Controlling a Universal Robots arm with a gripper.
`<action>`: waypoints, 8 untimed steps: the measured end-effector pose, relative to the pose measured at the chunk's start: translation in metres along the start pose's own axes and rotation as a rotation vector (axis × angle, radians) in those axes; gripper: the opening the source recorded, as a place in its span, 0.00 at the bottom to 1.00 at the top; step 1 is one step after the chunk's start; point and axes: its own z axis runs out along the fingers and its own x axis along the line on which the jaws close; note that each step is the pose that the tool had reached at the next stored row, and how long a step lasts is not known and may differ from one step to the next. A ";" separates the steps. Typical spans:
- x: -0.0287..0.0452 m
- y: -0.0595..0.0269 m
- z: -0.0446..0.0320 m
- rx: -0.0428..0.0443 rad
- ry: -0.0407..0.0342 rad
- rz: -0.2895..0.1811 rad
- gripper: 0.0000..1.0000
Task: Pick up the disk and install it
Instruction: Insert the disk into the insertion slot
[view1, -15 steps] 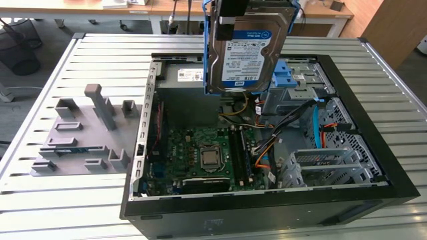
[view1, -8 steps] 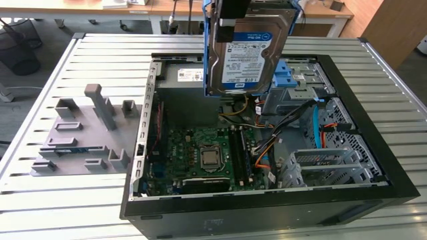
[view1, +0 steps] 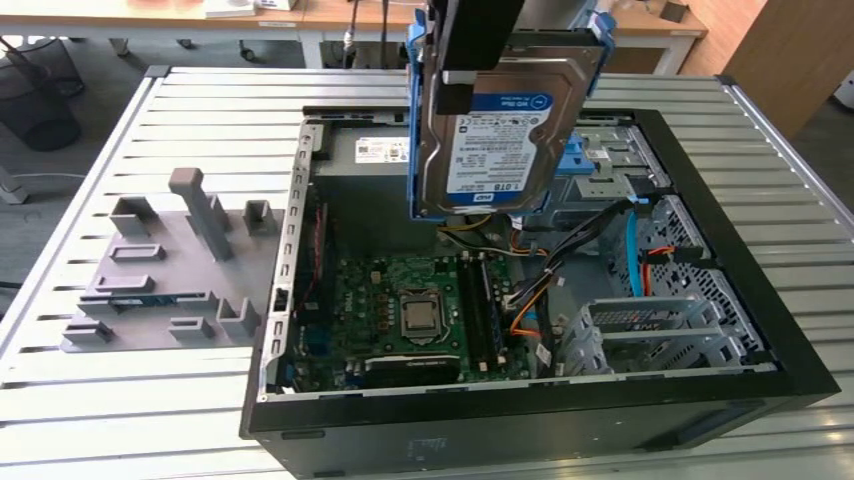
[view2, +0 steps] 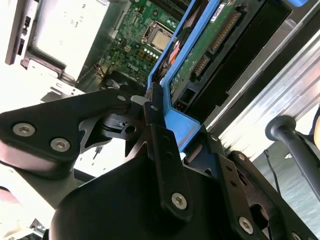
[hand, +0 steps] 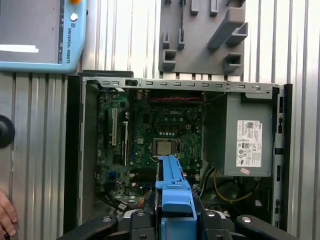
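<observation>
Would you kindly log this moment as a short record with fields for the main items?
disk: hanging on edge in the air above the computer case, label toward the exterior view, not in a bay
gripper: shut on the disk's blue frame
computer case: open, lying on the slatted table, motherboard exposed
grey fixture: on the table, at the exterior view's left of the case

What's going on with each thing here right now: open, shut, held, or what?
disk: gripped by its blue frame, hanging roughly upright above the case, not yet installed.
gripper: shut on the disk.
computer case: lying flat, side panel off, inside exposed.
power supply: mounted inside the case.
</observation>
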 end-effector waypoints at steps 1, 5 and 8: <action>0.0039 0.0001 0.0004 -0.0001 0.0002 0.000 0.36; 0.0161 0.0001 0.0033 0.0001 0.0000 0.000 0.36; 0.0189 0.0001 0.0055 0.0038 -0.0001 0.000 0.36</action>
